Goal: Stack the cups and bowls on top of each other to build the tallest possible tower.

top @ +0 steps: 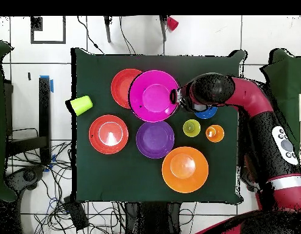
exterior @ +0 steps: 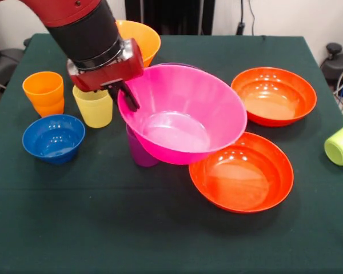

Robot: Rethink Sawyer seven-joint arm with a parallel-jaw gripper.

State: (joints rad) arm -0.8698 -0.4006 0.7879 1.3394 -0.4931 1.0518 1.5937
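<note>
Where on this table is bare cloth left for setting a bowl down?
The widest bare cloth is the front strip below the blue bowl and nearer red-orange bowl. The middle is crowded around the held pink bowl, purple cup and yellow cup.

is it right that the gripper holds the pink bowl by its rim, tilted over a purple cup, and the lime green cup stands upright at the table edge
Not quite. The lime green cup lies on its side, as the front view shows. The gripper does hold the tilted pink bowl by its rim over the purple cup.

You're looking at a robotics lab: the table (top: pixel 104 183) wears a dark green cloth on a white tiled floor (top: pixel 55 36), with loose cables (top: pixel 86 210) and taped markings (top: pixel 48 29).
</note>
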